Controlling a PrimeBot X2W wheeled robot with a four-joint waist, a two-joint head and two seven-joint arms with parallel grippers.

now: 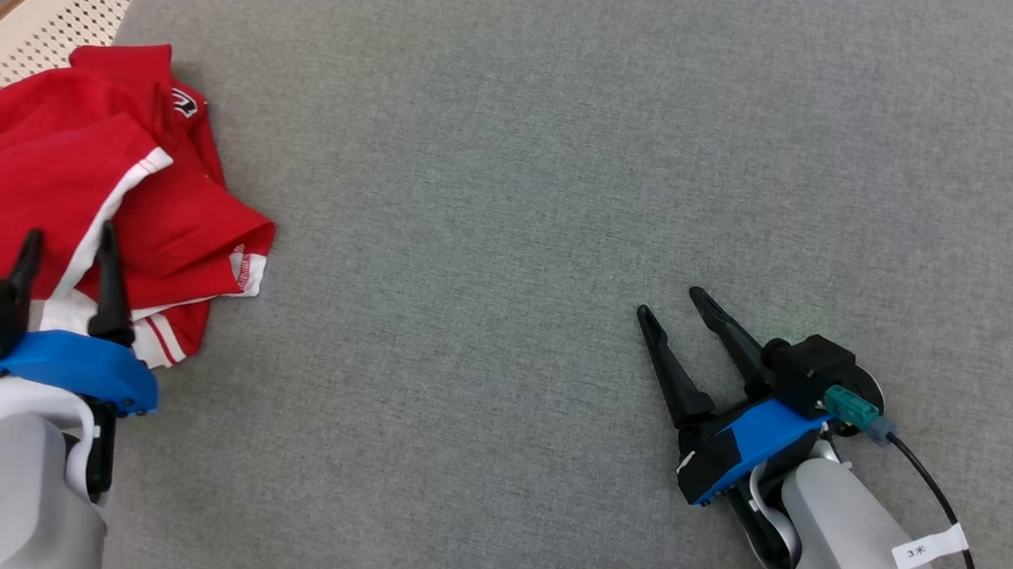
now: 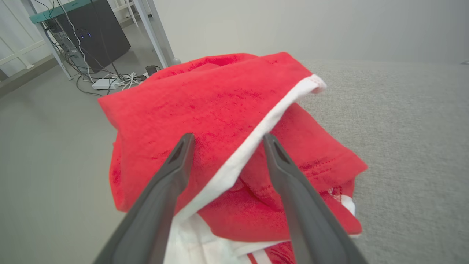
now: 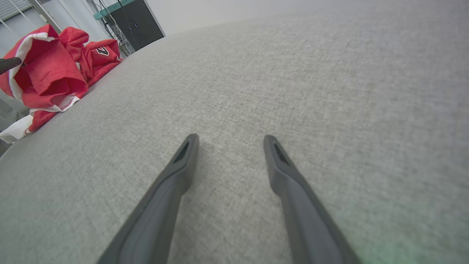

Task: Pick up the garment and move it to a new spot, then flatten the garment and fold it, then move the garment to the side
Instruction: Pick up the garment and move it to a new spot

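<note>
The red garment (image 1: 111,175) lies crumpled at the far left corner of the grey tabletop (image 1: 553,187), and in the left wrist view part of it seems to hang over the edge above the floor. The left claw (image 1: 70,234) is spread wide and empty above a fold with white trim (image 2: 256,135). The right claw (image 1: 671,304) is also parted and holds nothing, over bare tabletop well apart from the cloth. The main risk is probably a shallow pinch: catching only the top fold could let the rest unroll and slide over the edge. A push sideways before closing could tip it off as well. Biting through several layers would likely keep it bunched, making the flattening harder.
</note>
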